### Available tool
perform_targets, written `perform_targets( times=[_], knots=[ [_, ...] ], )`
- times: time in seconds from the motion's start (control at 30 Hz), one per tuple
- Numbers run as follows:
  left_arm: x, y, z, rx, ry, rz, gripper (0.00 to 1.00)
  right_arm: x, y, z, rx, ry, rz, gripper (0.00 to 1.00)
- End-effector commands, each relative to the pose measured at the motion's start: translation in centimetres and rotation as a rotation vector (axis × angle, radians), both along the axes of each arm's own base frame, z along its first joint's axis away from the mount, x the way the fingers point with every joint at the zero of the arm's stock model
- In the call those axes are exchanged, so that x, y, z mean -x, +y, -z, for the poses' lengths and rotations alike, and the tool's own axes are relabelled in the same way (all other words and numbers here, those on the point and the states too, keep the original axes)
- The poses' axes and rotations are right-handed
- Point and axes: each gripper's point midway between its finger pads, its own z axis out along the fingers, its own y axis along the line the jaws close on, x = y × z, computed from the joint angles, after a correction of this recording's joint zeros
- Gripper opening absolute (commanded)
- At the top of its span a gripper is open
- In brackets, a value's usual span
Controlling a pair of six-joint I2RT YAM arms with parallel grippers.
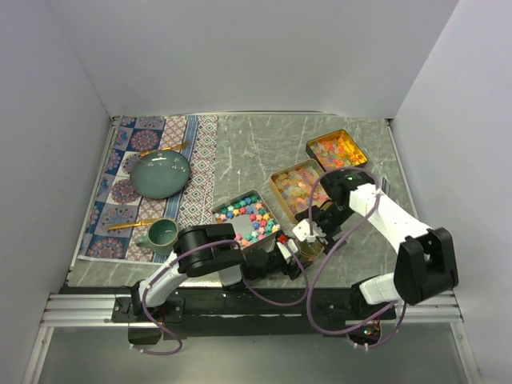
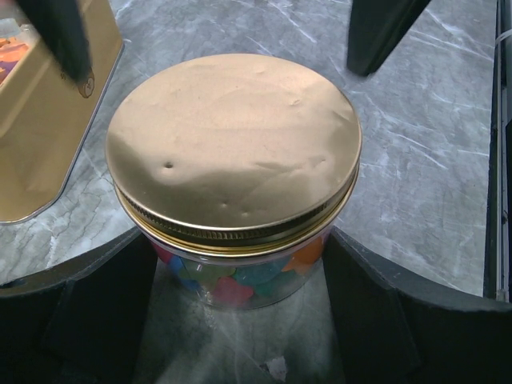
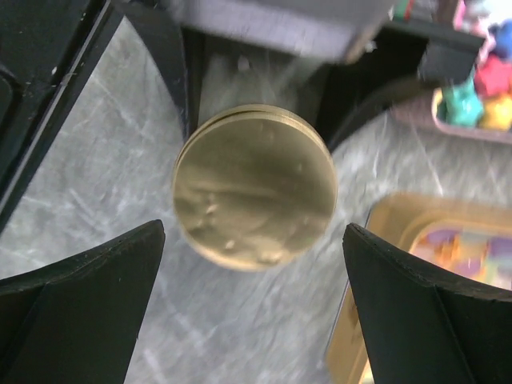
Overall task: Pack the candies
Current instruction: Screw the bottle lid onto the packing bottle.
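Left gripper clamps the candy jar at the table's near edge, steadying it. Right gripper (jaws open) hovers over the gold lid.

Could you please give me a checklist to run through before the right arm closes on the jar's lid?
1. jar gripped on both sides by the left gripper: ok.
2. lid sitting level on the jar: ok.
3. right gripper open, fingers either side of the lid: ok.
4. Lid roughly centred between those fingers: ok.
5. candies inside the jar: ok.
6. Lid thread fully tightened: cannot tell.
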Motion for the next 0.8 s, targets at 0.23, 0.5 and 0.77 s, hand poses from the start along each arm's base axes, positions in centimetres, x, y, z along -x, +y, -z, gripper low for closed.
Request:
perform_targets(
  times=[0.23, 0.5, 0.77],
  knots=[
    [-0.1, 1.9, 2.6, -0.014, 0.003, -0.052, 0.01, -0.4, 2.6, 1.6, -0.045, -0.041, -0.197, 0.98],
    [-0.4, 2.2, 2.6, -0.016, -0.007, -0.068, 0.01, -0.2, 1.6, 2.6, 0.053, 0.073, -0.039, 0.67],
    [-0.6, 2.3, 2.0, 0.001, -0.028, -0.078, 0.01, 2.8, 0.3, 3.9, 0.117, 0.168, 0.214, 0.57]
  ],
)
